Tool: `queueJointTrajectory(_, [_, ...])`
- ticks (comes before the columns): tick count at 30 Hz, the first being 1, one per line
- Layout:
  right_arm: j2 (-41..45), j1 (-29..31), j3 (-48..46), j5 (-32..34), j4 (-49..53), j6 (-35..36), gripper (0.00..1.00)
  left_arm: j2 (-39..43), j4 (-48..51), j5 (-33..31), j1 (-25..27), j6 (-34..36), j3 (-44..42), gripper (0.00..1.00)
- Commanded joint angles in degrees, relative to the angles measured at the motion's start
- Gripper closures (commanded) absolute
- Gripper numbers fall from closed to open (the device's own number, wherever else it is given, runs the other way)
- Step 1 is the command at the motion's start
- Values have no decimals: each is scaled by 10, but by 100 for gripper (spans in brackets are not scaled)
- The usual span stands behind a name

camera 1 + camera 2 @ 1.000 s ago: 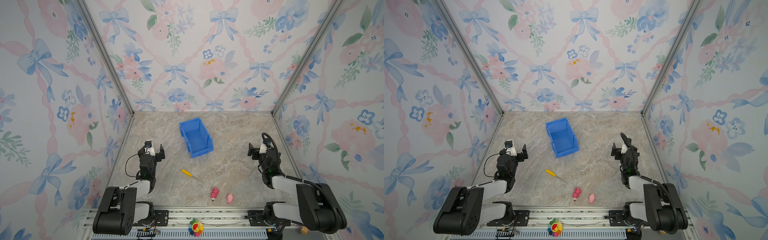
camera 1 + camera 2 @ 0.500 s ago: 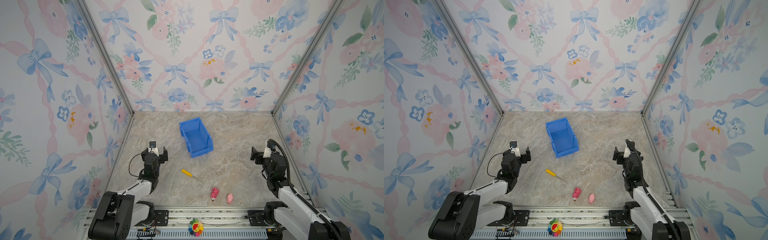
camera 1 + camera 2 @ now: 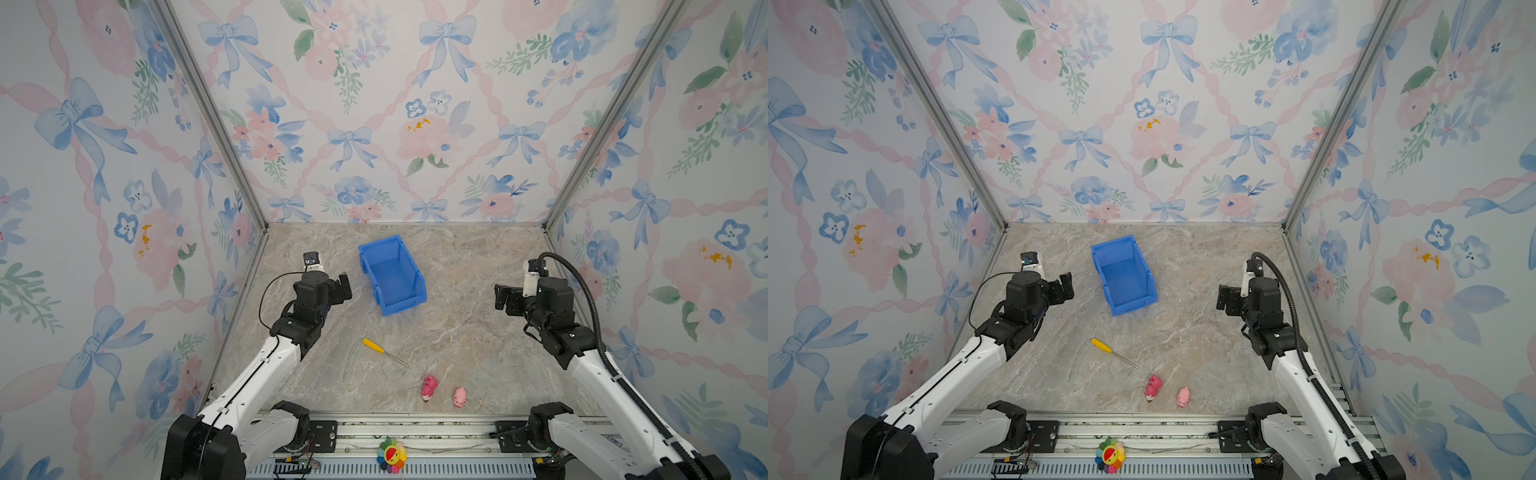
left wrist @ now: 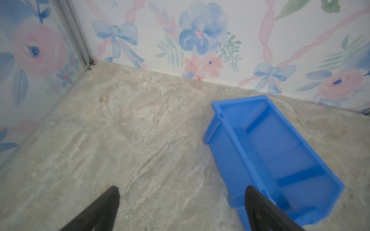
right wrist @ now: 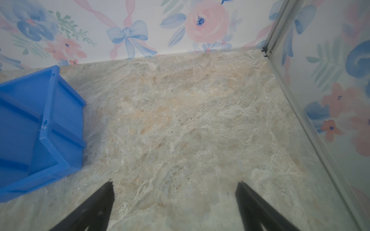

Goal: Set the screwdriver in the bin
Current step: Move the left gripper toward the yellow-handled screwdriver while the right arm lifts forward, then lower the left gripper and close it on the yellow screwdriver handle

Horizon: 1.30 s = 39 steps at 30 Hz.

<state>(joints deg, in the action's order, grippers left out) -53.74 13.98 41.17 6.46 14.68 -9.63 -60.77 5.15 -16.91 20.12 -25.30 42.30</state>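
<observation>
The screwdriver [image 3: 384, 352] lies flat on the marble-patterned desk [image 3: 457, 332], roughly midway between the left and right edges and nearer the front edge than the back. Its yellow handle points toward the back left and its thin silver shaft toward the front right. Nothing touches it. In both top views it sits apart from the bin [image 3: 392, 274] — the bright blue bin stands farther back, near the middle of the desk, skewed a little, with its cut-down lip turned toward the front edge. Its inside shows only bare blue plastic.

The left gripper [image 3: 338, 291] hangs above the desk toward the left edge, just beside the bin's left wall but not touching it. Its jaws are spread wide and grasp nothing: the left wrist view shows the two black fingers [image 4: 96, 210] far apart, with bare desk and one corner of the bin [image 4: 280, 152] between them.

The right gripper [image 3: 507, 297] is raised near the right edge, well apart from the bin and the screwdriver. The right wrist view shows its dark fingers [image 5: 94, 208] likewise parted over bare marble, released, with part of the bin [image 5: 40, 128] off to one side of the frame.

Two small pink toys [image 3: 430, 387] sit near the front edge — side by side, just in front of the tip of the screwdriver's shaft without touching it.
</observation>
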Motion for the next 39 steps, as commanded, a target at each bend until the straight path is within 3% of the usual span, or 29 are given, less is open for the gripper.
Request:
queueJointTrajectory(1, [-12, 51, 43, 3, 100, 2, 3, -25, 129, 7, 35, -135, 53, 2])
queueJointTrajectory(9, [-48, 139, 95, -21, 144, 31, 3, -73, 208, -17, 133, -296, 66, 2])
queueJointTrajectory(15, [-49, 142, 90, -66, 138, 33, 3, -129, 225, -5, 190, -368, 68, 2])
queueJointTrajectory(25, [-62, 146, 88, -103, 137, 30, 3, -192, 265, 0, 228, -443, 63, 4])
queueJointTrajectory(39, [-62, 147, 76, -101, 135, 24, 3, -284, 269, 9, 248, -482, 73, 24])
